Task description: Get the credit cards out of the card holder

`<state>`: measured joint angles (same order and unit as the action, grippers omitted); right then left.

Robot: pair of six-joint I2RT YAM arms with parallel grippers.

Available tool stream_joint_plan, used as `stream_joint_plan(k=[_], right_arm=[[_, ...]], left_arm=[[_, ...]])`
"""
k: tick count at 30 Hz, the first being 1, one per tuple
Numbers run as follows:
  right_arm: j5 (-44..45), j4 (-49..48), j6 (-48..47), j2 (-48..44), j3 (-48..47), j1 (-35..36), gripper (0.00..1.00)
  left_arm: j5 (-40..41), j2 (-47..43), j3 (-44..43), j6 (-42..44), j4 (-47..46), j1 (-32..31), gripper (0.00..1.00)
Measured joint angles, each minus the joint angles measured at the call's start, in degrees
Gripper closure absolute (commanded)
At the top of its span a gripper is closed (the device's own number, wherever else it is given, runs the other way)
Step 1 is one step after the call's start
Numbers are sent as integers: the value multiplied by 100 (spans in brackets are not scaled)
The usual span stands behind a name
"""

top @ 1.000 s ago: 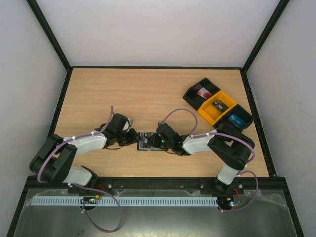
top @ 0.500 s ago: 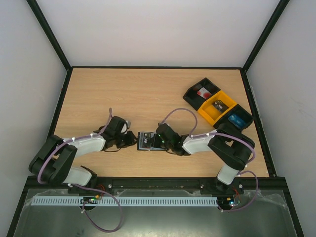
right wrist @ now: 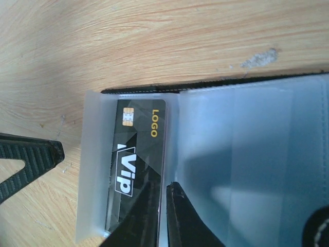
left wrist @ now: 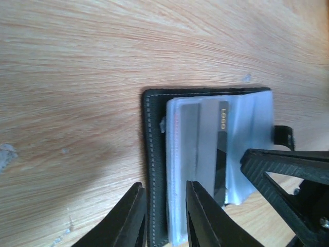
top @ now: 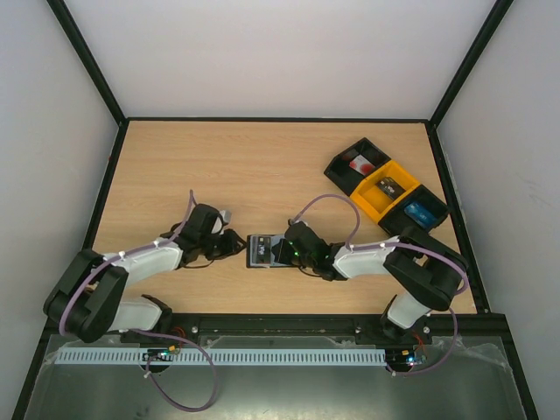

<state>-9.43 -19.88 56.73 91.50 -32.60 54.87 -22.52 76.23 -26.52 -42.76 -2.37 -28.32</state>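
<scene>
My right tool (right wrist: 163, 216) has its fingers drawn almost together on a clear sleeve of the card holder (right wrist: 247, 154), right at the long edge of the black card (right wrist: 136, 154) inside. I cannot tell whether it grips the card itself. The card's long axis runs front to back beside that tool. My left tool (left wrist: 164, 221), fingers apart, straddles the holder's opposite cover edge on the surface (left wrist: 72, 77).

Stitched black card holder (left wrist: 154, 144), frosted plastic sleeves (right wrist: 231, 154), matt wood-grain table (left wrist: 72, 77)
</scene>
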Motion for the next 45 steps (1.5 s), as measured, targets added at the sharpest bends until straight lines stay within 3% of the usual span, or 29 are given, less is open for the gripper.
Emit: stream_joint_plan(k=[8, 18, 35, 43, 45], right_arm=[[-28, -46, 87, -31, -13, 0, 72], [-28, -66, 70, 422, -348, 0, 71], [437, 280, -236, 417, -422, 0, 98], [586, 531, -365, 234, -461, 0, 98], [612, 553, -365, 138, -461, 0, 94]], left_arm=[[-367, -205, 103, -114, -363, -2, 86], [-577, 372, 114, -138, -817, -17, 94], [116, 577, 129, 31, -619, -70, 93], [-138, 549, 85, -144, -682, -114, 88], [-212, 549, 39, -197, -804, -149, 88]])
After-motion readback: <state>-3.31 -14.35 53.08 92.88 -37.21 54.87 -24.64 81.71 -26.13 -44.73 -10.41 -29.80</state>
